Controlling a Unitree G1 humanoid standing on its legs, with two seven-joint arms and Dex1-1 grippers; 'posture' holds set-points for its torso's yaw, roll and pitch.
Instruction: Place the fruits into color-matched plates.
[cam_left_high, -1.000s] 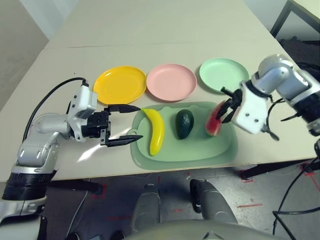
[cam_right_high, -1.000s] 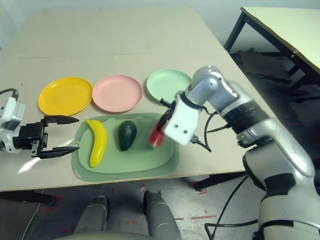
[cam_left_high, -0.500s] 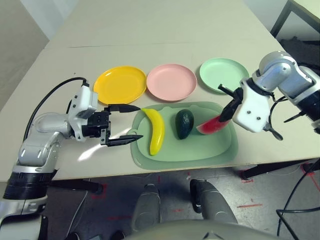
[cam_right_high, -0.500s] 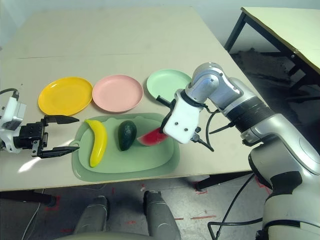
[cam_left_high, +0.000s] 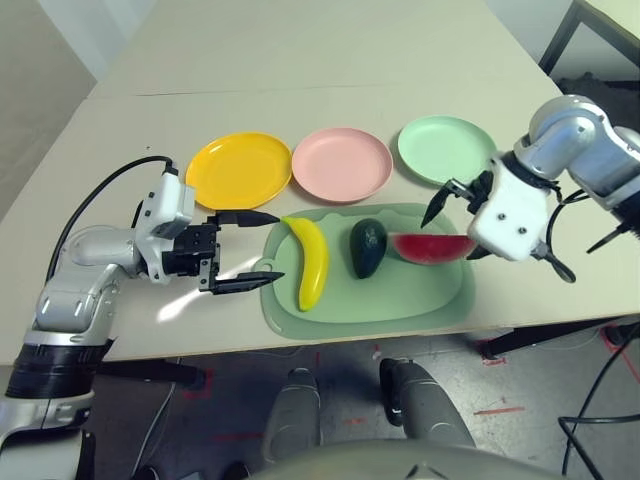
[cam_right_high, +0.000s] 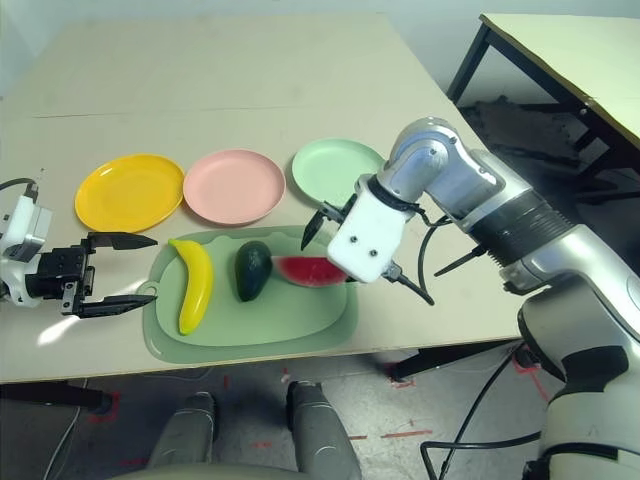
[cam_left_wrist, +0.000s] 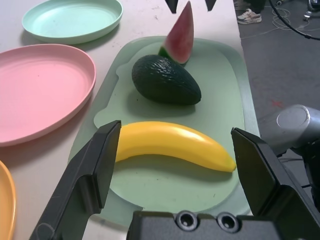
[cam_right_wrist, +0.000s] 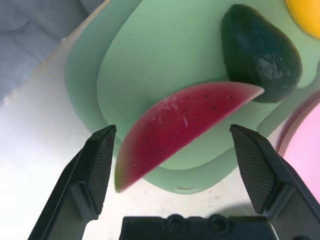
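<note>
On mat (cam_left_high: 300, 320): banana (cam_left_high: 312, 258), avocado (cam_left_high: 368, 246), watermelon (cam_left_high: 432, 246) side by side, none sorted. Behind mat, yellow plate (cam_left_high: 240, 170), pink plate (cam_left_high: 342, 163), green plate (cam_left_high: 445, 149) bare. Right gripper (cam_left_high: 455, 215) over watermelon, fingers spread, nothing held. Left gripper (cam_left_high: 245, 248) beside mat, fingers spread, facing banana, likely staged for grab.

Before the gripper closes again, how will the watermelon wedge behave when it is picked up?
The watermelon wedge looks like stiff, glossy plastic, so it may slip between the fingers. Its tapered shape gives sloped faces, probably a poor hold. Tilted with its outer end off the mat, it may roll.
</note>
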